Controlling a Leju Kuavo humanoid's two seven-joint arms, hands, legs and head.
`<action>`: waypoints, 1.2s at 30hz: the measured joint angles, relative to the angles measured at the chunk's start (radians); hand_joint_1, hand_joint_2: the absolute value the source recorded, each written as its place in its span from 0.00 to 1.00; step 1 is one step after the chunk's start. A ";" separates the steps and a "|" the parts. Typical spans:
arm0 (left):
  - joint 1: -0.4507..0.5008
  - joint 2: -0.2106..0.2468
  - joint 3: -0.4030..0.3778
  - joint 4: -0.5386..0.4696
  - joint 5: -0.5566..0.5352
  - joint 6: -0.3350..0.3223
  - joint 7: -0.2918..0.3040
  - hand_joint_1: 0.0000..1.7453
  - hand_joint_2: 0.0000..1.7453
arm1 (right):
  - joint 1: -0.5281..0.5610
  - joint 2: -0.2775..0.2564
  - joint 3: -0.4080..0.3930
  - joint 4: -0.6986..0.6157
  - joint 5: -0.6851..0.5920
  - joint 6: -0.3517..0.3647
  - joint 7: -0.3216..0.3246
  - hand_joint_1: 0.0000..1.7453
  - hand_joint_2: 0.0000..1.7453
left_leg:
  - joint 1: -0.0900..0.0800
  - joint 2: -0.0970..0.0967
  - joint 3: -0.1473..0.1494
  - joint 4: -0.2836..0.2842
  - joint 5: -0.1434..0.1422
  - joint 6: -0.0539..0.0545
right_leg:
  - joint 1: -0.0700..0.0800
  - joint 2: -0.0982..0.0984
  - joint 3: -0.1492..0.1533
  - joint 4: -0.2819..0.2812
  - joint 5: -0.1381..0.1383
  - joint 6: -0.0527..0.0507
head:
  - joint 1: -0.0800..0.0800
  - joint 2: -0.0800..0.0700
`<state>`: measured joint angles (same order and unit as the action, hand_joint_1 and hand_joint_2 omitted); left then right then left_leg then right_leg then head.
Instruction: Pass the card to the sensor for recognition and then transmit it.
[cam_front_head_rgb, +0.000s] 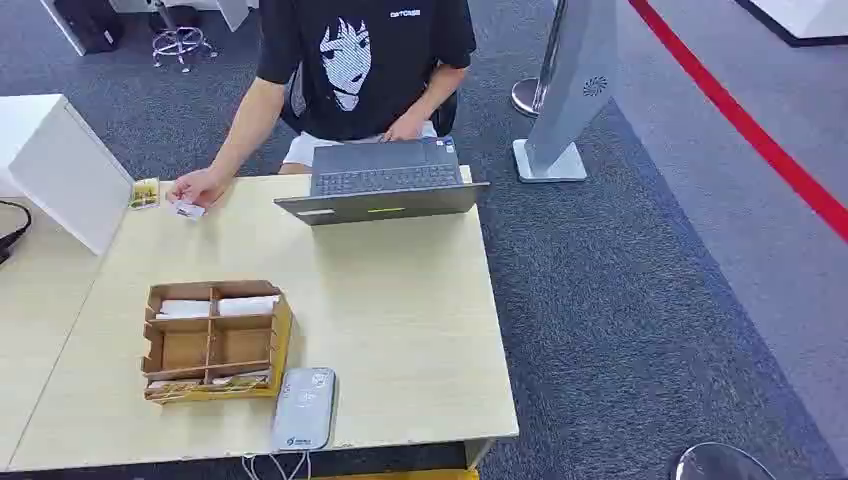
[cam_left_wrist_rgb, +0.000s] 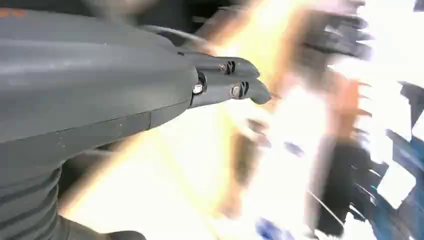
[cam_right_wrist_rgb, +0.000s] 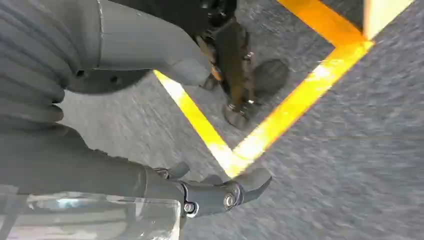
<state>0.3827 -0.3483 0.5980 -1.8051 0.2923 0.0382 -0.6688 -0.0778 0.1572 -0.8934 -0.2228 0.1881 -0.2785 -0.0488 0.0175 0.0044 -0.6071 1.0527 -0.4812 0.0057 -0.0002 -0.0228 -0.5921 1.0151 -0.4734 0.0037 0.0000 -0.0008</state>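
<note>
Left hand (cam_left_wrist_rgb: 150, 95) fills much of its blurred wrist view, dark fingers (cam_left_wrist_rgb: 235, 80) stretched out with nothing visibly in them, though the blur makes it hard to tell more. On the pale wooden table (cam_front_head_rgb: 400, 330), at the far left edge, a white box (cam_front_head_rgb: 60, 165) stands with a small card (cam_front_head_rgb: 145, 193) leaning just beside it; a person's hand (cam_front_head_rgb: 197, 186) rests near it on another white card (cam_front_head_rgb: 189, 210). Closer in, a cardboard organizer (cam_front_head_rgb: 215, 340) holds cards in its far and near compartments, and the grey card sensor (cam_front_head_rgb: 303, 408) lies touching its right corner at the table's near edge. An open laptop (cam_front_head_rgb: 385, 180) sits at the far edge. Bare tabletop spreads right of the sensor. Right hand (cam_right_wrist_rgb: 150, 165) hangs over grey carpet with yellow floor tape (cam_right_wrist_rgb: 280, 120), fingers (cam_right_wrist_rgb: 225, 192) loosely curled on nothing.
</note>
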 joint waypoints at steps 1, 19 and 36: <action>0.009 0.000 -0.036 -0.077 -0.066 0.004 -0.018 0.00 1.00 | 0.001 0.006 -0.005 0.000 0.000 0.004 -0.006 0.00 1.00 | 0.000 0.000 0.000 0.000 0.000 0.000 | 0.000 0.000 0.000 0.000 0.000 0.000 | 0.000 0.000; -0.304 0.068 -0.302 -0.388 -1.196 -0.030 0.302 0.00 1.00 | -0.004 0.014 0.002 0.001 0.140 0.111 0.024 0.00 1.00 | 0.001 0.001 0.003 0.000 0.002 -0.002 | 0.000 0.004 -0.002 0.002 0.001 -0.001 | -0.002 0.000; -0.687 0.396 -0.432 0.192 -1.736 0.185 0.425 0.00 1.00 | -0.003 0.000 0.058 0.001 0.241 0.177 -0.025 0.00 1.00 | 0.001 0.007 0.002 0.000 0.004 -0.005 | 0.000 0.009 -0.003 0.004 0.004 -0.006 | -0.002 0.000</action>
<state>-0.3041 0.0477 0.1663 -1.6128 -1.4432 0.2232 -0.2438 -0.0806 0.1575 -0.8354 -0.2216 0.4292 -0.1015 -0.0736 0.0182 0.0111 -0.6050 1.0526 -0.4772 0.0010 -0.0003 -0.0140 -0.5953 1.0191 -0.4697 -0.0019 -0.0015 -0.0008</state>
